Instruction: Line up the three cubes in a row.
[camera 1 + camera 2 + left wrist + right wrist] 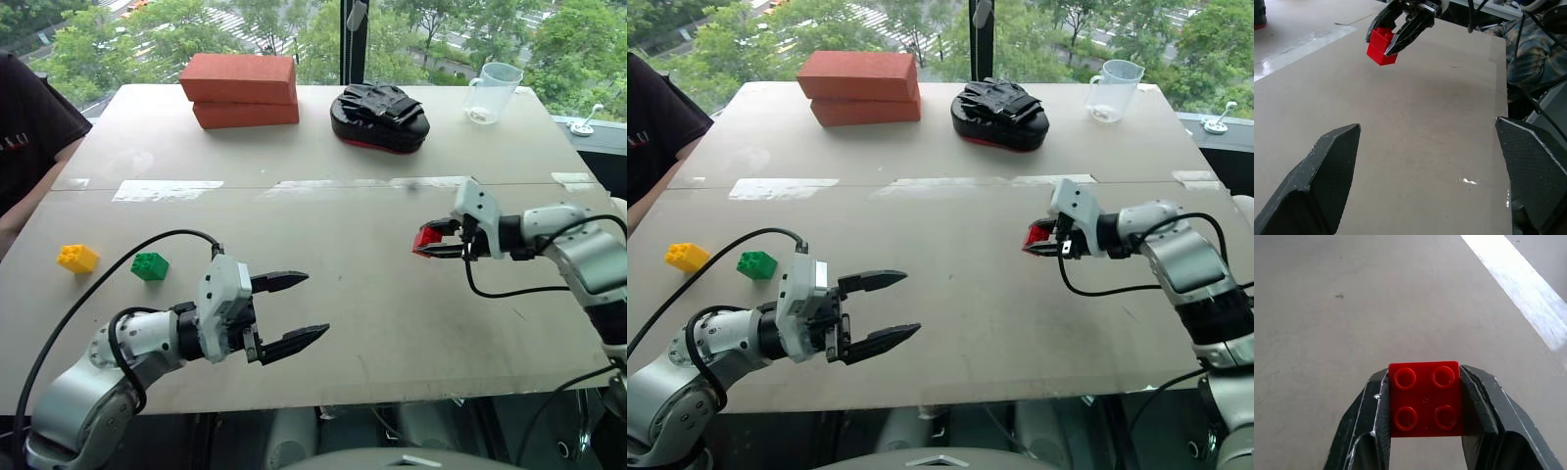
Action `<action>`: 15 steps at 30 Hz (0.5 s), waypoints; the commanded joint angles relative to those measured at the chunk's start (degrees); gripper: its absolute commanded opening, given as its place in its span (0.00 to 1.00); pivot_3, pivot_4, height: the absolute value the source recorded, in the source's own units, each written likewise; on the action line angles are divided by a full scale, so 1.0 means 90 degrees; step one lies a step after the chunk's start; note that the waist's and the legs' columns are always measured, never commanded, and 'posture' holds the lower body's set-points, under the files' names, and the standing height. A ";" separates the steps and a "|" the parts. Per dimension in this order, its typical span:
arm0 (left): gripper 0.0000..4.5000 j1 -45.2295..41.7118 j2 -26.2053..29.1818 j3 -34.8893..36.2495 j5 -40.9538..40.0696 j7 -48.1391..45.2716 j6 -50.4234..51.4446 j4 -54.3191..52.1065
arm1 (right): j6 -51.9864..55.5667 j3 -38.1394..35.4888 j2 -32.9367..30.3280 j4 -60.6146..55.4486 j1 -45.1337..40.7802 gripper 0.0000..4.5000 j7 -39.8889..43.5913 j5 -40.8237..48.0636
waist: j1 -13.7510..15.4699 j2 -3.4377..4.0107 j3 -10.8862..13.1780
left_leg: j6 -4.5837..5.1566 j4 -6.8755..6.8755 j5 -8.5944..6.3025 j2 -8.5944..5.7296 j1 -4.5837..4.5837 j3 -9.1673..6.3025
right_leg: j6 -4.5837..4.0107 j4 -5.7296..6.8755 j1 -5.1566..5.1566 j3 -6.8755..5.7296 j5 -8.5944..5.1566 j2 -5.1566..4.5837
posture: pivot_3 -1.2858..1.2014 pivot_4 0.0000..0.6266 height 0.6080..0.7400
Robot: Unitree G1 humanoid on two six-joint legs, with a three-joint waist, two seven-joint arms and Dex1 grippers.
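Note:
My right gripper (431, 242) is shut on the red cube (425, 238) and holds it above the table at the right, pointing left. The wrist view shows that cube (1424, 398) pinched between both fingers, studs facing the camera. The green cube (150, 265) and the yellow cube (77, 258) sit side by side on the table at the left, a small gap between them. My left gripper (294, 311) hovers open and empty near the front edge, to the right of the green cube. The red cube (1381, 45) also appears ahead in the left wrist view.
Two large red-orange bricks (241, 90) are stacked at the back left. A black padded object (380, 117) lies at the back centre and a clear measuring cup (492, 92) at the back right. A person's dark sleeve (24, 122) is at the left edge. Tape strips (167, 189) cross the table.

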 commanded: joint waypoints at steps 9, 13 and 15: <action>1.00 0.0404 0.0059 0.0420 -0.0239 0.0143 -0.0010 -0.0480 | -0.2168 0.0469 0.1002 0.2860 -0.1497 0.29 0.1249 -0.1121 | 0.0002 0.0004 0.0009 | -0.0001 -0.0001 0.0000 0.0001 -0.0004 0.0028 | 0.0000 -0.0003 -0.0001 0.0001 0.0000 -0.0002 | 0.52 0.24 1.00; 1.00 0.0522 0.0065 0.0515 -0.0278 0.0227 0.0002 -0.0577 | -0.2389 0.0448 0.1210 0.3260 -0.1666 0.29 0.1433 -0.1296 | -0.0018 0.0006 0.0010 | -0.0001 0.0000 0.0000 0.0003 0.0006 0.0041 | -0.0001 0.0007 -0.0001 0.0007 0.0001 -0.0003 | 0.52 0.24 1.00; 1.00 0.0571 0.0065 0.0544 -0.0303 0.0266 0.0007 -0.0626 | -0.2461 0.0421 0.1305 0.3414 -0.1719 0.29 0.1463 -0.1368 | -0.0021 0.0006 0.0010 | -0.0001 0.0001 0.0000 0.0003 0.0007 0.0042 | -0.0001 0.0012 -0.0002 0.0008 0.0001 -0.0003 | 0.52 0.24 1.00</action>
